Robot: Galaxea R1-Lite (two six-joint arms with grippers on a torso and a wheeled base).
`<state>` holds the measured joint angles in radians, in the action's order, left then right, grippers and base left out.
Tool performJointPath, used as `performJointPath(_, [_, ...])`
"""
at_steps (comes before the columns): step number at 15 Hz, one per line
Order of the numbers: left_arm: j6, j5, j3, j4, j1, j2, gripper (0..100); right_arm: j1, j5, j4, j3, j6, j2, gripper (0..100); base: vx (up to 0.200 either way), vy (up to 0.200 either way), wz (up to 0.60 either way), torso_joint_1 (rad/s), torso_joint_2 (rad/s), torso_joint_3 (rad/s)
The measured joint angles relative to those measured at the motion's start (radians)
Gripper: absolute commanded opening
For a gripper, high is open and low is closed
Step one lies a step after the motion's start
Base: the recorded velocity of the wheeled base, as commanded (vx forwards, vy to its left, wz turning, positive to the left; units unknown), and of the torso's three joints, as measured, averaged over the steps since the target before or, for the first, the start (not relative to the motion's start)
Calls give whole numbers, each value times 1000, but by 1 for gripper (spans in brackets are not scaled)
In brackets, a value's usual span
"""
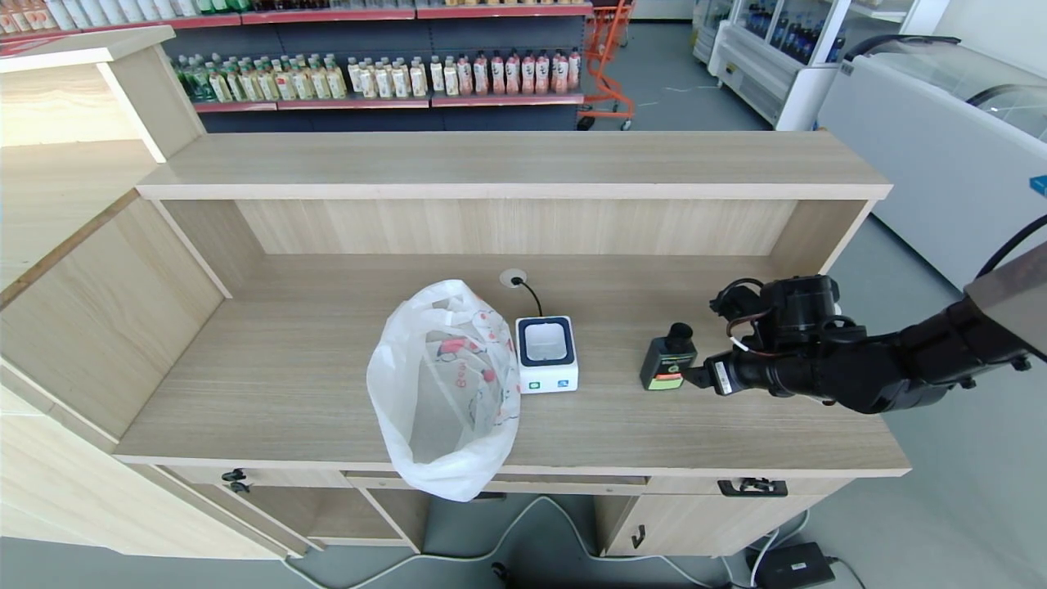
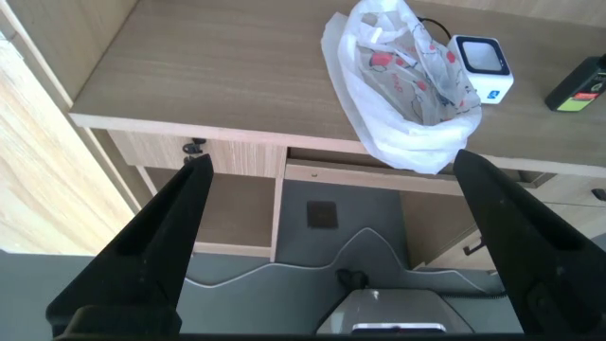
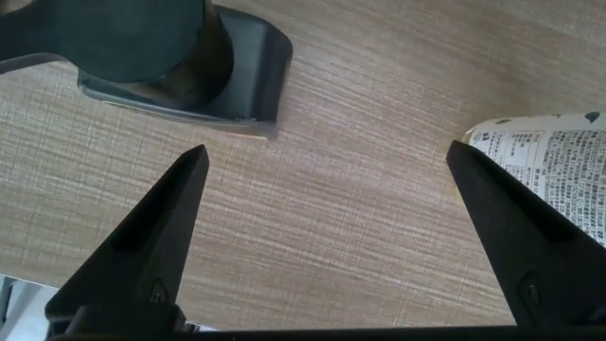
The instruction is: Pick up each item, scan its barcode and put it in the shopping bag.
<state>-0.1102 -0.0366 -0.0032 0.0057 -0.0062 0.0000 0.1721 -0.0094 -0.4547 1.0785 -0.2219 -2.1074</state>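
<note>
A small dark bottle with a black cap and a green and orange label stands on the wooden counter, right of the scanner. The white shopping bag gapes open left of the scanner. My right gripper sits just right of the bottle, low over the counter. In the right wrist view this gripper is open, with the dark bottle off beside one finger and a white printed item by the other. My left gripper is open, in front of the counter's edge, facing the bag.
A raised back ledge and side walls close in the counter. The scanner's cable runs to a hole at the back. Drawers and cupboard doors lie under the front edge. Store shelves and freezers stand behind.
</note>
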Motion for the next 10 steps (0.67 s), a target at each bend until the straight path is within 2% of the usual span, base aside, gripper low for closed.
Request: performJointPath(10, [0,0,0,0,0,0,100,39,1,-35,69,9,-66,100,0,0,0,0,0,0])
